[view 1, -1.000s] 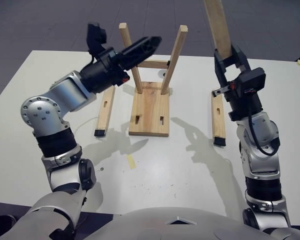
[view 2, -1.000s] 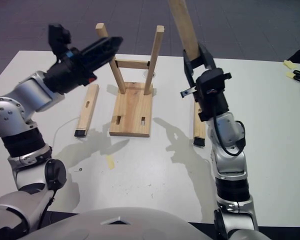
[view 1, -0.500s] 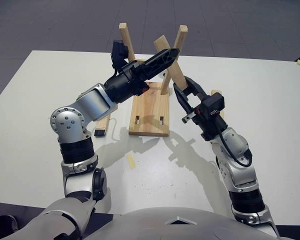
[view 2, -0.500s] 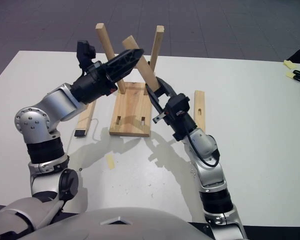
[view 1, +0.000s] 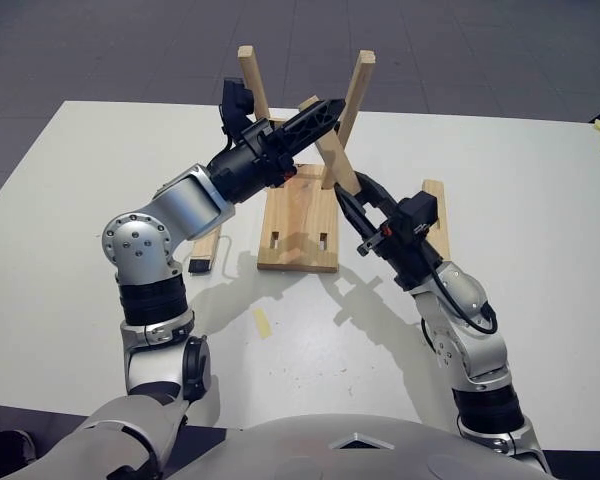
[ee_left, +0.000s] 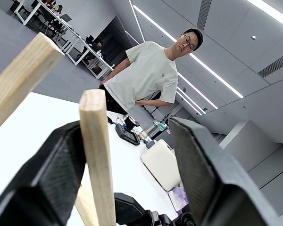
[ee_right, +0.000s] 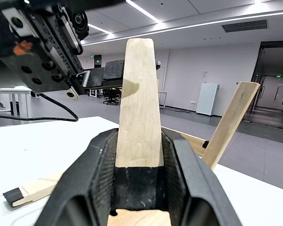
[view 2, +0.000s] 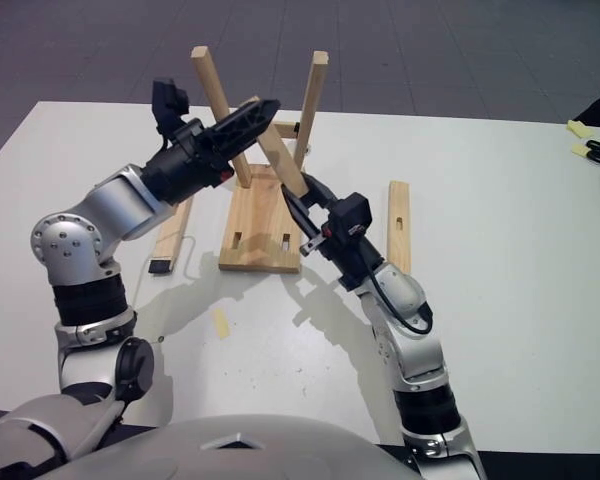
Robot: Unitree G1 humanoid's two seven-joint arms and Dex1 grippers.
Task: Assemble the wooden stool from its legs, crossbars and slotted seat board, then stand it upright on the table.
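Over the seat (view 1: 298,225), which lies flat mid-table (view 1: 540,300), the right gripper (view 1: 354,198) is clamped on the black-capped lower end of leg 3 (view 1: 328,150). Leg 3 leans away and to the robot's left, crossing the right one of the 2 standing legs (view 1: 358,85) in the head views; touching or not, cannot tell. At its bare top the left gripper (view 1: 325,108) has its fingers apart; the wrist view shows a stick between them with a clear gap only on its right side. Near edge of seat: 2 open slots (view 1: 322,240). Flat on the table, 1 either side of the seat: left spare (view 1: 205,245), right spare (view 1: 436,200).

Judgement: the step in hand is seating leg 3 in a near slot, probably the right 1. To do it well:
- Close the left gripper on the top first, so the leg is held at 2 points.
- Bring it upright before lowering, as a tilted end would likely jam on the slot lip.
- Keep the top off the standing pair, which could be levered loose.
- Face any crossbar hole inward.
- The right grip sits low and may need to shift up before the end can enter.
- Press straight down.
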